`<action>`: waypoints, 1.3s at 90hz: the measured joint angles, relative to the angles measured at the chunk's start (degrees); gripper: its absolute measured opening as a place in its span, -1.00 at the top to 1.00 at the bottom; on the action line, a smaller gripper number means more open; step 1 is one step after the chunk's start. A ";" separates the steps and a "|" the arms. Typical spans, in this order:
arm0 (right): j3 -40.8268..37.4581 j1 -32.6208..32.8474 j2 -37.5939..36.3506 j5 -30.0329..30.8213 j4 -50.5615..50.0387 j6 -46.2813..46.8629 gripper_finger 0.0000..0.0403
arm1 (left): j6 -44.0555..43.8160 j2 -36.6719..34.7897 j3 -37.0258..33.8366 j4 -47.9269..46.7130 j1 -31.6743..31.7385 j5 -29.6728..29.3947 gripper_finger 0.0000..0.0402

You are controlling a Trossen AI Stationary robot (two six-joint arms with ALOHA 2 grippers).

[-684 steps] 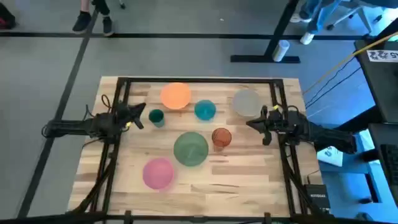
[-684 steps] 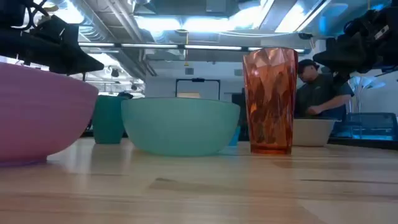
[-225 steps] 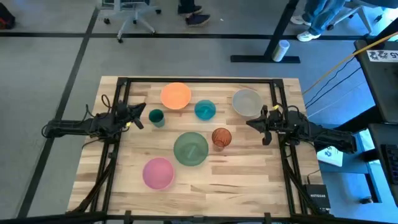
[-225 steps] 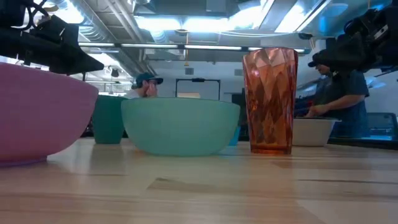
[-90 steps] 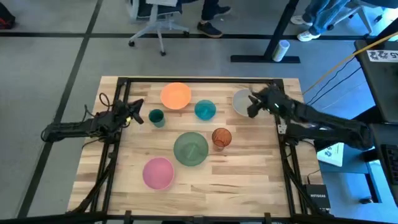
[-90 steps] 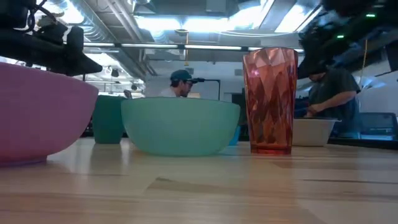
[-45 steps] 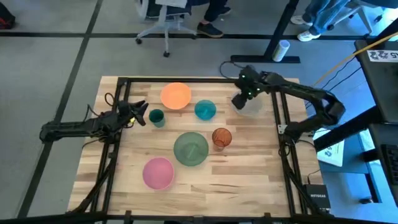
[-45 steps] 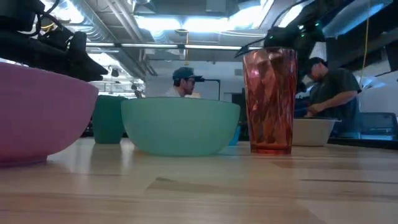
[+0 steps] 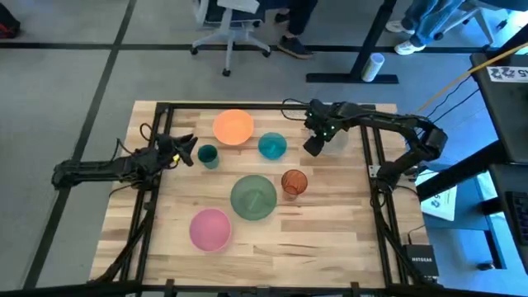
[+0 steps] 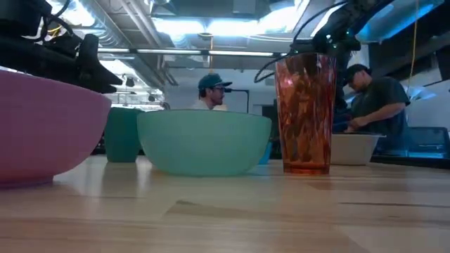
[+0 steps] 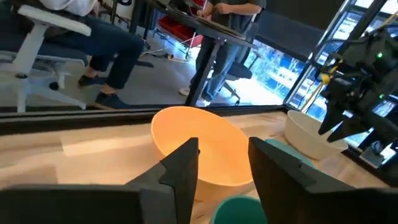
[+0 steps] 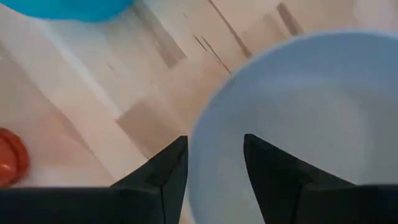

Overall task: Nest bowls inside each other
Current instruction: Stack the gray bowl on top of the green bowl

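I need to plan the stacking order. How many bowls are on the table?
5: orange, blue and grey along the far edge, green centre, pink nearest.

Five bowls (image 9: 252,197) upright, apart, unnested; grey bowl (image 12: 305,124) at table's far right.

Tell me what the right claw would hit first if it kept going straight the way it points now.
Most likely the rim of the large round grey plastic bowl: the right claw, fingers open, straddles its near edge. How far above it sits is unclear.
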 joint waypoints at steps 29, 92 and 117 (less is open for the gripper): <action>-1.99 -0.07 1.42 0.64 0.80 0.00 0.29 | -0.44 0.00 -0.04 0.02 -1.62 0.50 0.38; -2.85 -0.07 -1.20 3.21 1.90 0.07 0.29 | -1.68 -0.02 -0.04 -0.02 -3.53 0.50 0.38; -5.69 -0.07 -1.20 2.76 2.23 0.39 0.30 | -2.46 -0.02 -0.04 -0.03 -3.53 0.49 0.38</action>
